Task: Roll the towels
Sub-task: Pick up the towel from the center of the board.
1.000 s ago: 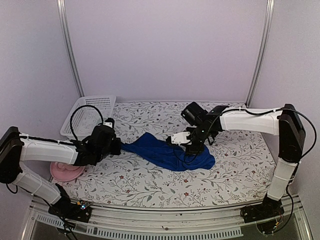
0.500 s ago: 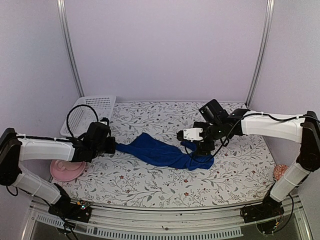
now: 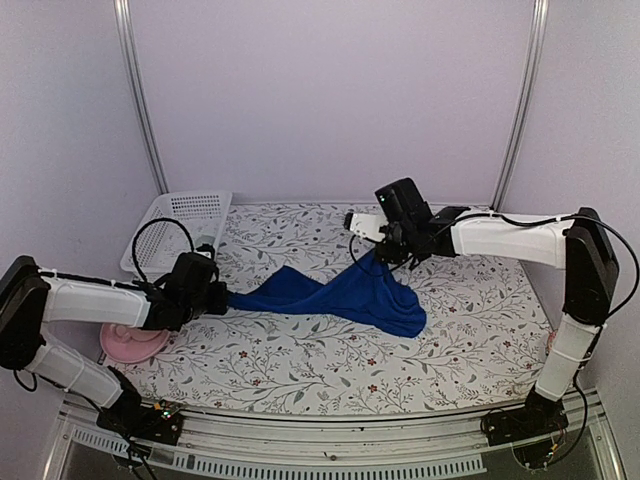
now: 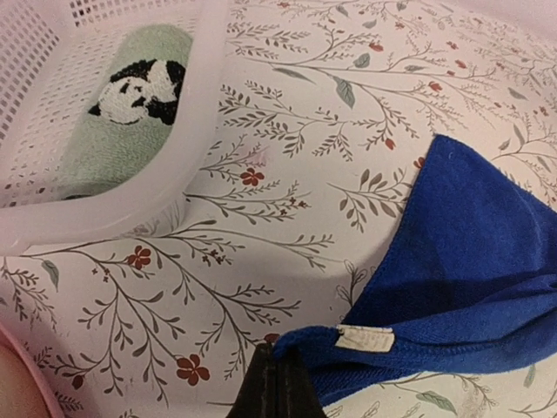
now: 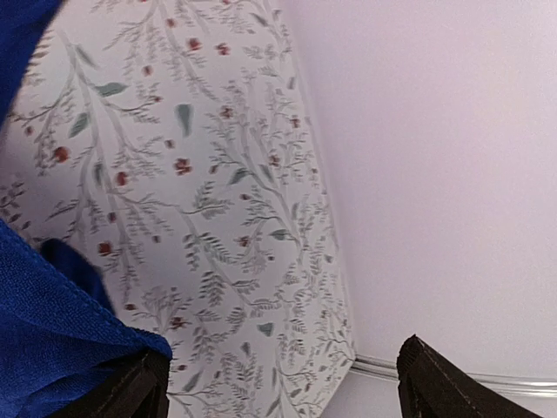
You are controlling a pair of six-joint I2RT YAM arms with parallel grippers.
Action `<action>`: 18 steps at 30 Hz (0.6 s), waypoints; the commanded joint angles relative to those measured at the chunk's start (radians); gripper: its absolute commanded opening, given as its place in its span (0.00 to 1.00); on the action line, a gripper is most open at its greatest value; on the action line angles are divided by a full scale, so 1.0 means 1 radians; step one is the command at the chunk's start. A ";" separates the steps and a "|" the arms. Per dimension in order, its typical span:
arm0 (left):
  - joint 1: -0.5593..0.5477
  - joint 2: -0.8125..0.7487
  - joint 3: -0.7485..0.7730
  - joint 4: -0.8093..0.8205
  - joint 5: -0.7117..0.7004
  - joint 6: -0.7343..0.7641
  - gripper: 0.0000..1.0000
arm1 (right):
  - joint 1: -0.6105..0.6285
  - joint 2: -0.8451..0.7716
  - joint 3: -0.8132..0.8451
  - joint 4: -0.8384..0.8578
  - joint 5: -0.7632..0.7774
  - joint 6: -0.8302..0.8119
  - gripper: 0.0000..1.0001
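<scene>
The royal-blue towel (image 3: pixel 340 295) lies stretched across the middle of the floral table. My left gripper (image 3: pixel 222 297) is shut on its left corner, next to a white label (image 4: pixel 364 338), low over the table (image 4: pixel 277 379). My right gripper (image 3: pixel 372 252) is raised over the towel's far right end. In the right wrist view its fingers stand wide apart (image 5: pixel 278 383), with blue cloth (image 5: pixel 43 348) draped against the left finger (image 5: pixel 130 387). The sage-green towel (image 4: pixel 130 113), with a panda on it, lies in the white basket (image 4: pixel 196 148).
The white basket (image 3: pixel 175 225) stands at the back left corner. A pink bowl (image 3: pixel 130 345) sits at the near left, beside my left arm. The back wall and a rail (image 5: pixel 452 379) are close behind the right gripper.
My right gripper has moved up and back, lifting the towel's right end with it. My left gripper has drawn slightly left, still holding the corner. The towel is stretched out more.
</scene>
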State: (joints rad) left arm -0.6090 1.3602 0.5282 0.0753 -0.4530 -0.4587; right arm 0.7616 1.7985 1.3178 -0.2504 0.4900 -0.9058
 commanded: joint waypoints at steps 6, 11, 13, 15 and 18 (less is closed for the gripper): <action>0.030 -0.032 -0.044 0.036 -0.023 -0.004 0.00 | -0.118 -0.025 0.094 0.086 0.125 -0.060 0.95; 0.037 -0.045 -0.048 0.034 -0.026 -0.007 0.00 | -0.166 -0.027 0.077 0.089 0.136 -0.059 0.96; 0.037 -0.049 -0.052 0.040 -0.019 -0.007 0.00 | -0.182 -0.038 0.068 0.089 0.104 -0.056 0.95; 0.038 -0.047 -0.054 0.046 -0.012 -0.006 0.00 | -0.192 -0.058 0.042 0.084 0.034 -0.051 0.95; 0.038 -0.041 -0.052 0.054 -0.004 -0.002 0.00 | -0.226 -0.072 0.042 0.027 -0.119 0.006 0.97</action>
State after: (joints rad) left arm -0.5858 1.3285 0.4908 0.0944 -0.4591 -0.4606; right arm 0.5697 1.7756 1.3735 -0.1722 0.5476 -0.9600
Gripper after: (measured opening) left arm 0.008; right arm 0.949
